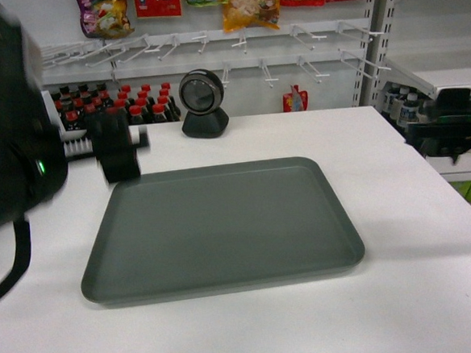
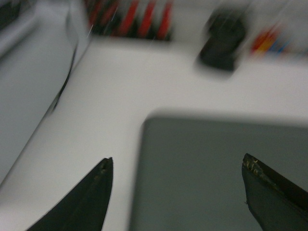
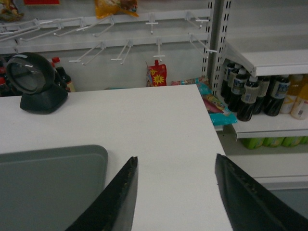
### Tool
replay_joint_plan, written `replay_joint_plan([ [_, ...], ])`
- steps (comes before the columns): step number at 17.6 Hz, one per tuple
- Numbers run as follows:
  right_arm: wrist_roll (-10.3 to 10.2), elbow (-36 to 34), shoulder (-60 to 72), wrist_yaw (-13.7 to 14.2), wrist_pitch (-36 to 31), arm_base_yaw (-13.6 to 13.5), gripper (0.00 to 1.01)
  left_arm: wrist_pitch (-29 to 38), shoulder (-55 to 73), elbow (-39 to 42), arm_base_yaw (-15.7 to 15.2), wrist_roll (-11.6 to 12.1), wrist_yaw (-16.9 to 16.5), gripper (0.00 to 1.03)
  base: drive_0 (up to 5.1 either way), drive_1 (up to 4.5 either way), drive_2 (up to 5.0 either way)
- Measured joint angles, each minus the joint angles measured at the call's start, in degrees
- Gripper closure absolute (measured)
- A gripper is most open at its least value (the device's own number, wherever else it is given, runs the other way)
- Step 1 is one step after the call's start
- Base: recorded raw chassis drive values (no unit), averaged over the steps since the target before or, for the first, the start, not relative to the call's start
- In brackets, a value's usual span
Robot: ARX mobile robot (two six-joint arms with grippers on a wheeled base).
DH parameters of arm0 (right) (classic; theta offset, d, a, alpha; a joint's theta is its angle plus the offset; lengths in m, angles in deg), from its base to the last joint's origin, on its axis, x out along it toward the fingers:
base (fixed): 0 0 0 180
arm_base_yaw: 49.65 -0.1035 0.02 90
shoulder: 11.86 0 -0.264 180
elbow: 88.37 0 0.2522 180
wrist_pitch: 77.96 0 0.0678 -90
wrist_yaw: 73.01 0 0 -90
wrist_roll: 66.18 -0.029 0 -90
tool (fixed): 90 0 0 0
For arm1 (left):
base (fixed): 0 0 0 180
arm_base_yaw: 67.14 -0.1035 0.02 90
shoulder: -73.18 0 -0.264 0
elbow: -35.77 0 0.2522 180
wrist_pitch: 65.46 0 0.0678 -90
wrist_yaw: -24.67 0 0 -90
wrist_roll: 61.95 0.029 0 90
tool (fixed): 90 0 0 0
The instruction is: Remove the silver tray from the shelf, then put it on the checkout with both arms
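Silver tray (image 1: 223, 226) lies flat on checkout (image 1: 417, 236), rim clear; both arms' jaws spread, holding nothing.

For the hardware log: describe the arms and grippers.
Left arm: bulky glossy black housing, small green light, a black cable looping below. Right gripper: black, blocky. The wrist views show black fingers tapering to points; the left fingertips look scuffed.

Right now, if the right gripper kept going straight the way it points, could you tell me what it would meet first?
Probably the bare checkout top. The right gripper, jaws open, points between the silver tray corner and the counter's right edge; depth is uncertain.
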State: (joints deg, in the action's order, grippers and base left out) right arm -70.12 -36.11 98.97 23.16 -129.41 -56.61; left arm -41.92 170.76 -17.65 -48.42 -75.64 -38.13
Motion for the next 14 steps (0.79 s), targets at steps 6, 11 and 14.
replay_joint_plan([
  [6,3.06,-19.02,-15.52,-1.79,-8.59,2.27,0.99,29.77,-11.04,20.94,-7.85,12.04,-15.76,0.79,0.0,0.00,0.0],
  [11,3.37,-23.08,-19.80,-2.25,-8.37,2.99,0.99,29.51,-16.61,24.09,-8.98,12.66,-17.70,0.97,0.0,0.00,0.0],
  [14,3.39,-24.94,-22.60,-2.34,-8.09,3.48,0.99,27.91,-18.45,26.45,-9.88,12.72,-18.49,1.01,0.0,0.00,0.0],
])
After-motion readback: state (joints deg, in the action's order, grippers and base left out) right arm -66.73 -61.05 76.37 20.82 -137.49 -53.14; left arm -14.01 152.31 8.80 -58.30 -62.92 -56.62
